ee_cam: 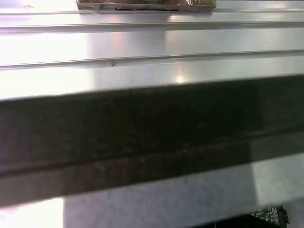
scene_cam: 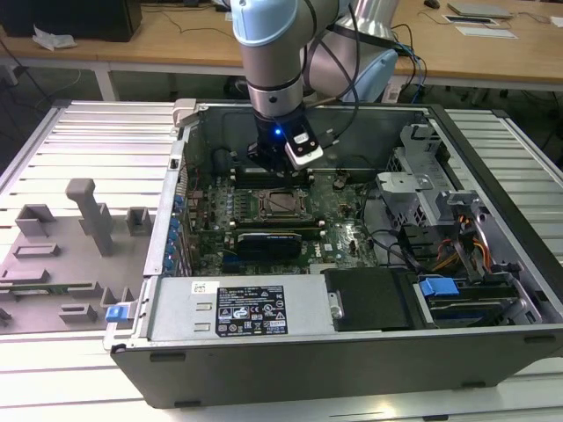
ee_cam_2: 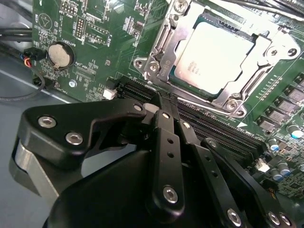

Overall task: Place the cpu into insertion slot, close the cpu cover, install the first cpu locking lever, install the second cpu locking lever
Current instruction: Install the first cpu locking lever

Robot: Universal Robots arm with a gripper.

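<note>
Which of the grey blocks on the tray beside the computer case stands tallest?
The T-topped post: it rises well above the low blocks around it on the tray.

An open computer case (scene_cam: 264,360) lies on the table (scene_cam: 97,132), with a fixture tray (scene_cam: 53,264) beside it on the exterior view's left. Inside, the circuit board (scene_cam: 347,233) lies on the case floor, and a drive cage (scene_cam: 422,189) sits to the exterior view's right of it. The cpu (ee_cam_2: 209,57) lies in the insertion slot (ee_cam_2: 151,64) mid-board, with the cpu cover (ee_cam_2: 260,66) down around it. The tool (ee_cam_2: 161,99) hangs over the board just beside the slot.
</note>
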